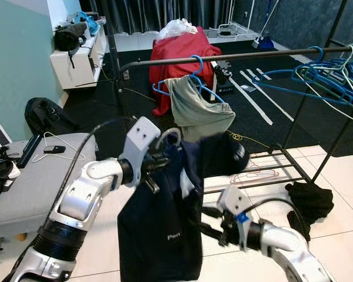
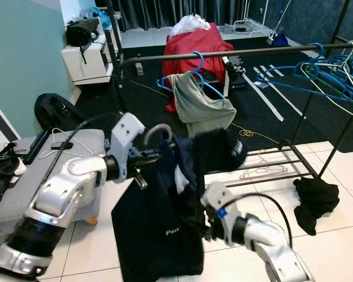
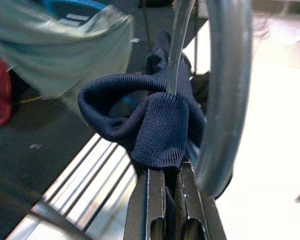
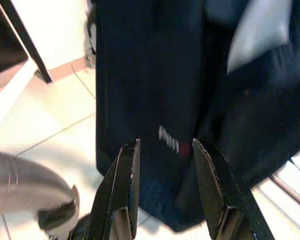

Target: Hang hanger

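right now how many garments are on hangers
2: a grey-green shirt on a blue hanger on the rail, and the navy shirt on the hanger held by the left gripper.

Teal wall, tiled floor, dark curtains

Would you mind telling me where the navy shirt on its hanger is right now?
The navy shirt hangs mid-scene from a hanger held in the left hand, in front of the clothes rail, below the grey-green garment.
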Tool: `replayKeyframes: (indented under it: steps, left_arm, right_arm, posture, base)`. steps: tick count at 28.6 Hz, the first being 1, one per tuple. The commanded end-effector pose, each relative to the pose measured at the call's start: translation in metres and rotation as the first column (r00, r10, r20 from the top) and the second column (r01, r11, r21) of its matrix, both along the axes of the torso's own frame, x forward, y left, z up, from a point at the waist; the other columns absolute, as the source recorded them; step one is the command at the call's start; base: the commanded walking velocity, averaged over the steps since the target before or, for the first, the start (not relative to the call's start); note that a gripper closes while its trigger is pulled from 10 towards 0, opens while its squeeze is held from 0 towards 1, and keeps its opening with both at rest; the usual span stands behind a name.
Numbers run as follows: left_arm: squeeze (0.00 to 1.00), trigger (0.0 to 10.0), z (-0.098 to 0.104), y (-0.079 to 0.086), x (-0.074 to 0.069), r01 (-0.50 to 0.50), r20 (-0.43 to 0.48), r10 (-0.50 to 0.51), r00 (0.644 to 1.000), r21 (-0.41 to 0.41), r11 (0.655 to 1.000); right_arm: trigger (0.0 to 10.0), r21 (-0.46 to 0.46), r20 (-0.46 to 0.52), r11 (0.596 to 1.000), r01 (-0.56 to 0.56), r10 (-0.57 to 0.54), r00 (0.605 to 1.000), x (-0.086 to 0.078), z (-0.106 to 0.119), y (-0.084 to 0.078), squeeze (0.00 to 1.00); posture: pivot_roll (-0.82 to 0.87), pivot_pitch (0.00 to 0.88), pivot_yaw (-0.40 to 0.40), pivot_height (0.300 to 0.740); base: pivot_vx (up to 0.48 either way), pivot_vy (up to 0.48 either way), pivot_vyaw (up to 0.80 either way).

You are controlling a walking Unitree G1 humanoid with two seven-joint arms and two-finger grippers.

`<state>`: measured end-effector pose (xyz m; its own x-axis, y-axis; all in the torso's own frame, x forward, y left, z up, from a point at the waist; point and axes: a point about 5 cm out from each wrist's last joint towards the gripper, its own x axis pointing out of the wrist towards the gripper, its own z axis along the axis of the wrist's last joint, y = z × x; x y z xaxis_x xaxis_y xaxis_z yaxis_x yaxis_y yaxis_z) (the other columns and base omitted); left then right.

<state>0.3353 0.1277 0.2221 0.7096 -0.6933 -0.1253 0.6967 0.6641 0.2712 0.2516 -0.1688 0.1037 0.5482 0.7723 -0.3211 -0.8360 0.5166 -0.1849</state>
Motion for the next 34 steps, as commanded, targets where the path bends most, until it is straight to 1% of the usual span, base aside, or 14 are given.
replayKeyframes:
  steps: [1,5,6,8,13,15,17,20,24,25,26,27,29,34]
  left_arm:
    - [0.0,0.0,0.009,0.008,0.002,-0.006,0.046,0.006,0.999,0.002,1.0]
    - [0.0,0.0,0.011,0.015,-0.003,0.073,0.078,-0.076,0.994,0.037,0.997]
    - [0.0,0.0,0.007,0.018,-0.009,0.157,0.053,-0.162,0.985,0.087,0.984]
    - [0.0,0.0,-0.001,0.022,-0.015,0.232,0.006,-0.236,0.972,0.162,0.959]
    - [0.0,0.0,-0.006,0.024,-0.023,0.315,-0.058,-0.31,0.949,0.209,0.926]
    - [0.0,0.0,-0.004,0.019,-0.026,0.354,-0.065,-0.348,0.935,0.187,0.916]
    - [0.0,0.0,-0.004,0.019,-0.026,0.354,-0.065,-0.348,0.935,0.187,0.916]
    - [0.0,0.0,-0.003,0.013,-0.029,0.397,-0.075,-0.39,0.918,0.167,0.903]
    - [0.0,0.0,-0.002,0.012,-0.029,0.406,-0.075,-0.399,0.914,0.165,0.899]
    - [0.0,0.0,-0.001,0.012,-0.03,0.424,-0.076,-0.417,0.906,0.165,0.89]
    - [0.0,0.0,-0.001,0.012,-0.032,0.443,-0.077,-0.436,0.897,0.168,0.881]
    - [0.0,0.0,-0.001,0.012,-0.032,0.443,-0.077,-0.436,0.897,0.168,0.881]
    - [0.0,0.0,-0.001,0.011,-0.035,0.472,-0.078,-0.465,0.882,0.17,0.865]
    - [0.0,0.0,-0.001,0.009,-0.039,0.5,-0.078,-0.494,0.866,0.177,0.848]
  right_arm:
    - [10.0,0.013,0.03,1.0,0.013,-0.014,0.999,0.0,0.003,-0.005,0.0]
    - [10.0,0.205,0.096,0.975,0.087,-0.108,0.99,0.007,0.03,-0.013,0.0]
    - [10.0,0.313,0.132,0.944,0.104,-0.151,0.98,0.012,0.049,-0.018,0.0]
    - [10.0,0.382,0.176,0.919,0.094,-0.172,0.969,0.016,0.066,-0.023,0.0]
    - [10.0,0.431,0.225,0.902,0.022,-0.131,0.965,0.023,0.091,-0.022,0.0]
    - [10.0,0.457,0.238,0.882,-0.116,0.004,0.971,0.019,0.103,-0.009,0.0]
    - [10.0,0.457,0.238,0.882,-0.116,0.004,0.971,0.019,0.103,-0.009,0.0]
    - [10.0,0.437,0.158,0.849,-0.298,0.254,0.954,0.006,0.099,0.004,0.0]
    - [10.0,0.443,0.11,0.836,-0.323,0.307,0.945,0.003,0.096,0.003,0.0]
    - [10.0,0.464,0.069,0.818,-0.341,0.351,0.934,-0.001,0.097,-0.003,0.22]
    - [10.0,0.474,0.047,0.808,-0.349,0.373,0.927,-0.001,0.098,-0.01,0.58]
    - [10.0,0.474,0.047,0.808,-0.349,0.373,0.927,-0.001,0.098,-0.01,0.58]
    - [10.0,0.481,0.044,0.804,-0.349,0.376,0.926,0.0,0.101,-0.019,1.0]
    - [10.0,0.472,0.073,0.815,-0.335,0.343,0.936,0.006,0.107,-0.023,1.0]
  posture:
    - [-0.1,0.076,0.041,0.74]
    - [-0.11,0.074,0.045,0.74]
    - [-0.11,0.074,0.047,0.74]
    - [-0.11,0.07,0.048,0.74]
    - [-0.1,0.064,0.044,0.74]
    - [-0.1,0.06,0.044,0.74]
    - [-0.1,0.06,0.044,0.74]
    - [-0.11,0.051,0.043,0.74]
    - [-0.11,0.05,0.041,0.74]
    - [-0.11,0.048,0.037,0.74]
    - [-0.11,0.046,0.034,0.74]
    - [-0.11,0.046,0.034,0.74]
    - [-0.11,0.044,0.033,0.74]
    - [-0.11,0.043,0.024,0.74]
  base:
    - [0.0,0.0,0.0]
    - [0.0,0.0,0.0]
    - [0.0,0.0,0.0]
    - [0.0,0.0,0.0]
    - [0.0,0.0,0.0]
    - [0.0,0.0,0.0]
    - [0.0,0.0,0.0]
    - [0.0,0.0,0.0]
    - [0.0,0.0,0.0]
    - [0.0,0.0,0.0]
    - [0.0,0.0,0.0]
    - [0.0,0.0,0.0]
    - [0.0,0.0,0.0]
    - [0.0,0.0,0.0]
